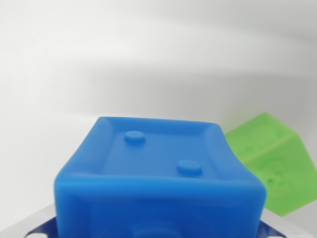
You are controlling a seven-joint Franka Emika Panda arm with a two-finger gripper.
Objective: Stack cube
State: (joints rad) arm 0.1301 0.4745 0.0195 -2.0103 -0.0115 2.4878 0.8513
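Observation:
A blue cube [158, 173] fills the lower middle of the wrist view, very close to the camera, with two round studs on its upper face. Only slivers of my gripper [158, 234] show at the bottom corners. A dark blue finger [42, 225] sits against the cube's left side and another against its right side, so the gripper looks shut on the blue cube. A green cube [277, 163] lies behind it on the wrist view's right, tilted, partly hidden by the blue cube's corner.
A plain white surface [124, 64] stretches behind both cubes, with a soft grey shadow band across the top right.

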